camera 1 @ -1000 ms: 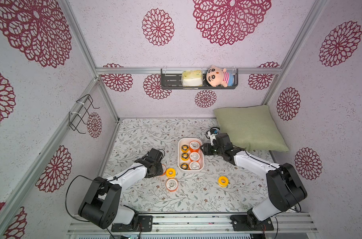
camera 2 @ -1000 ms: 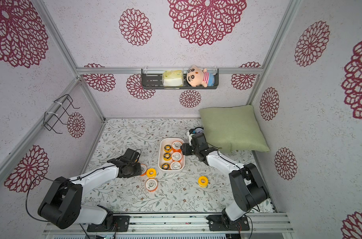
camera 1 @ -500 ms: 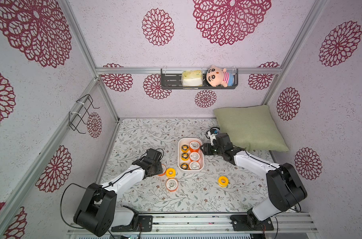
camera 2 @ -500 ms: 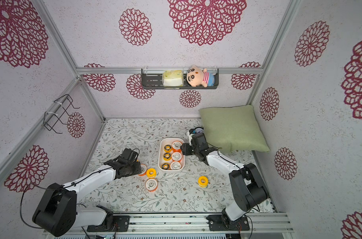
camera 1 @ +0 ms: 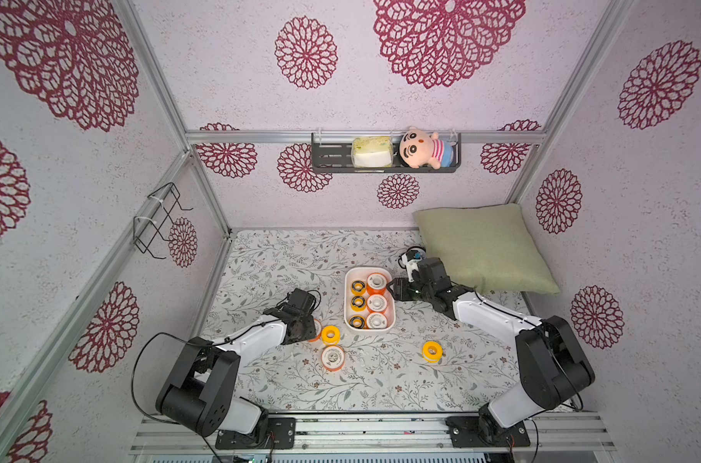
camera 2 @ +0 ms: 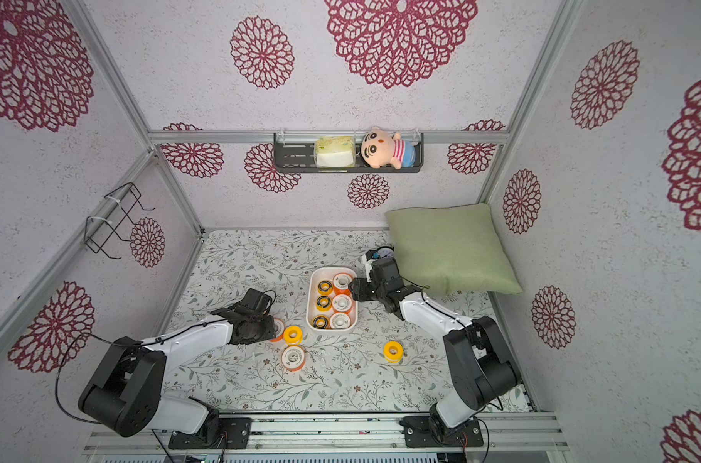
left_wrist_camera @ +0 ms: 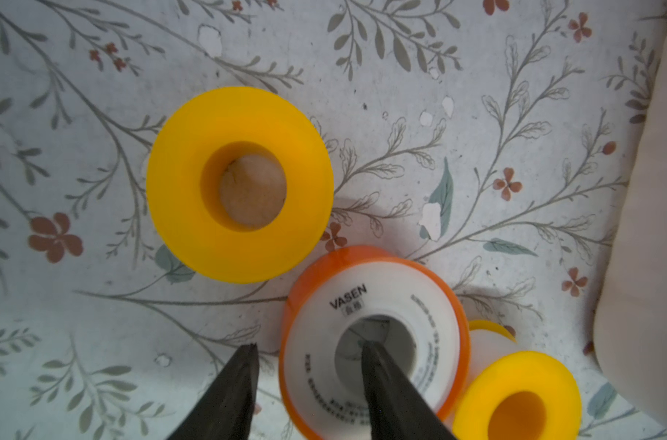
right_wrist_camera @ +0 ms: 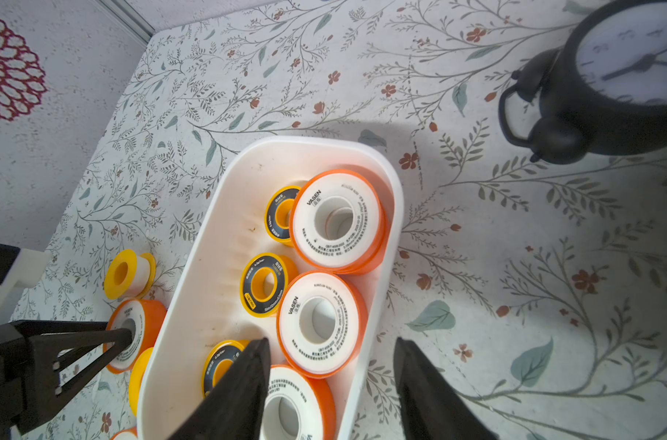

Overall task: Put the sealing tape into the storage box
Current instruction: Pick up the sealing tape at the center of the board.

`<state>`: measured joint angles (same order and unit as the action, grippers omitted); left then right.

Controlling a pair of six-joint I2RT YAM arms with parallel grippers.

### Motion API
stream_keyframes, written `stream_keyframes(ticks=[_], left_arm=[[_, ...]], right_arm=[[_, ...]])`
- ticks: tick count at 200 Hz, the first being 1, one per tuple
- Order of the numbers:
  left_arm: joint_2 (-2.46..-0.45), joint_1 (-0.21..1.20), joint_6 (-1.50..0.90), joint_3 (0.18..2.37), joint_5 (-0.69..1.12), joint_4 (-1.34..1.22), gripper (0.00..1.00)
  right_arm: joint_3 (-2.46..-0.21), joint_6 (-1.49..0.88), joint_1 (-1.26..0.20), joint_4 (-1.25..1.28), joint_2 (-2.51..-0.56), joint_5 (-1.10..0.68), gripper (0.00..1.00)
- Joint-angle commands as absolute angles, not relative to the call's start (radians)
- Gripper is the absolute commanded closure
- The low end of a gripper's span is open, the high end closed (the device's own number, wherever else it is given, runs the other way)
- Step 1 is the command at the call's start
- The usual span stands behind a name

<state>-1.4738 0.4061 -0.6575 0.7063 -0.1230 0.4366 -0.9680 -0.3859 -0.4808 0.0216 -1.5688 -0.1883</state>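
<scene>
The white storage box (camera 1: 368, 269) (camera 2: 333, 269) (right_wrist_camera: 313, 143) stands mid-table and holds several sealing tape spools. Left of it on the cloth lie a yellow spool (camera 1: 330, 334) (left_wrist_camera: 179, 190) and a white-faced, orange-rimmed spool (camera 1: 333, 358). Another orange-rimmed spool (camera 2: 277, 329) (left_wrist_camera: 313, 350) lies under my left gripper (left_wrist_camera: 309, 344) (camera 2: 274, 326). That gripper is open, with one finger in the spool's hole and the other outside its rim with a gap. My right gripper (right_wrist_camera: 331, 340) (camera 1: 391, 286) is open astride the box's right wall. A lone yellow spool (camera 1: 432, 351) lies to the right.
A green pillow (camera 1: 481, 248) fills the back right corner, with a black alarm clock (right_wrist_camera: 621, 76) beside it behind my right wrist. A dark shelf (camera 1: 385, 168) with a plush doll hangs on the back wall. A wire rack (camera 1: 160, 220) hangs on the left wall.
My left arm has shifted slightly over the orange-rimmed spool, and its elbow has swung. The right arm, the box and the loose spools have not moved.
</scene>
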Motion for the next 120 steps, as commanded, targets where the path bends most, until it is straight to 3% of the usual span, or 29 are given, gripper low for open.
stream_keyframes(ticks=[1, 30, 58, 120], left_arm=[[-1.502, 0.409, -0.652, 0.722, -0.122, 0.410, 0.56], [-1.528, 0.409, -0.660, 0.729, -0.116, 0.412, 0.61], [-1.533, 0.410, -0.661, 0.741, -0.126, 0.430, 0.74], [-1.368, 0.417, -0.608, 0.837, -0.154, 0.567, 0.76]], right_arm=[[-0.983, -0.387, -0.476, 0.022, -1.569, -0.204, 0.41], [-0.985, -0.388, -0.474, 0.023, -1.574, -0.209, 0.41], [-0.982, -0.389, -0.474, 0.025, -1.579, -0.198, 0.41], [-0.941, -0.409, -0.463, 0.052, -1.589, -0.170, 0.49]])
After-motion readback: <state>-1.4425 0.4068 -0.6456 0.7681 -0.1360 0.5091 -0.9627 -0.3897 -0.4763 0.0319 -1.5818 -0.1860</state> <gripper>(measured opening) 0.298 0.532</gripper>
